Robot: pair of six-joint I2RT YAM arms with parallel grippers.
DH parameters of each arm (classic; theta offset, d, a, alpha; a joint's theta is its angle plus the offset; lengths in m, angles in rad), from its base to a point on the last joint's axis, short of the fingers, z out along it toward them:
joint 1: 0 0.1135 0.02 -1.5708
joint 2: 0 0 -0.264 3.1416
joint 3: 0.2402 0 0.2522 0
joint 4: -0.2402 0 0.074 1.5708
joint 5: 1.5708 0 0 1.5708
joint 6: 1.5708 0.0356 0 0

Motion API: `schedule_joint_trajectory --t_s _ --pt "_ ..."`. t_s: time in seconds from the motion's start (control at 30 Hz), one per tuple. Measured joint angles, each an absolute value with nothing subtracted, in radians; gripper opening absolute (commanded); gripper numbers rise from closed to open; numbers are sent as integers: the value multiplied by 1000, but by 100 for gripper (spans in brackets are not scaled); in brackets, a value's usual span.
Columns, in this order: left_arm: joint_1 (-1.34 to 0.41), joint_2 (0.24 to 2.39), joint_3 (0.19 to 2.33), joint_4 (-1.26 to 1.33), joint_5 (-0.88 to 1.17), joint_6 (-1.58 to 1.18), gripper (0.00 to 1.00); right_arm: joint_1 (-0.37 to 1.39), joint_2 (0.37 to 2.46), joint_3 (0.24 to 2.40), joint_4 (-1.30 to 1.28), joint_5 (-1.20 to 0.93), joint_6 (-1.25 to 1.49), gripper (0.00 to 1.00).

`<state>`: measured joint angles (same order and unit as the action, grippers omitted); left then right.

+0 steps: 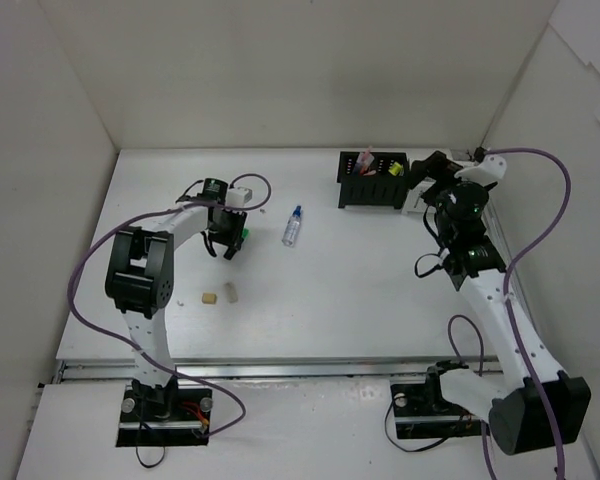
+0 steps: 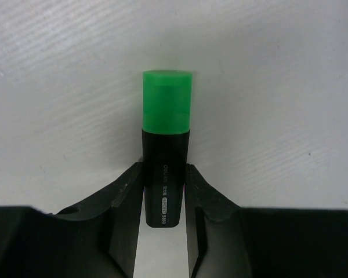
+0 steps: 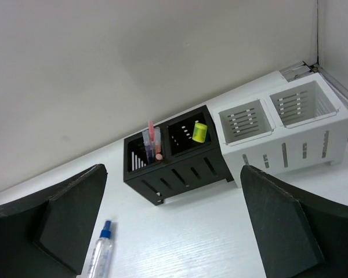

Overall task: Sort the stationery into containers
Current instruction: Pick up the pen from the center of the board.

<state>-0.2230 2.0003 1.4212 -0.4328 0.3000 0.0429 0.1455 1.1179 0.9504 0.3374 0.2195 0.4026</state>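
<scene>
While some of the stationery already stands in a container, about half of what shows is unsorted, so I judge the task about halfway. Nearest the arm bases, two erasers (image 1: 209,298) lie loose on the desk (image 1: 330,310), close together, with nothing touching them. Just beyond them the left fingers (image 2: 124,194) pinch the black barrel of a green highlighter (image 2: 165,150), one finger against each side, its cap pointing away from the wrist. It sits at the left of the desk, well apart from every container. To its right a bottle (image 1: 293,226) lies on its side, also loose. Farther back on the right, the right fingers (image 3: 69,223) are spread wide with nothing between them, near the containers. At the back, right of the middle, the organiser (image 3: 180,168) holds what is done. As the right wrist view shows it, a few thin pens (image 3: 152,142) stand in the left compartment and a yellow highlighter (image 3: 199,132) in the other. The two white bins (image 3: 246,124) just beside it look empty. That leaves four items by my count: the highlighter in hand, the bottle and both erasers.

I cannot tell whether the green highlighter rests on the desk or hangs just clear of it. From above, the right arm covers most of the bins. The pens' colours are hard to make out, and the organiser's walls hide its floor, so small items could lie there unseen.
</scene>
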Motion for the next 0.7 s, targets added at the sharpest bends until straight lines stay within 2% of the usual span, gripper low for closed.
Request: schedule_joint_trajectory --t_s 0.17,0.27,0.47,0.7 --pt "-238 1882 1312 -419 325 29 0 163 962 879 282 115 446 98" --pt "-274 1765 1254 -382 345 12 0 218 976 879 255 -16 457 98" --pt "-387 1540 1166 -288 397 -10 0 413 1228 896 253 -162 519 98" --pt "-451 1485 1097 -252 405 -45 0 609 1464 907 372 -143 630 98"
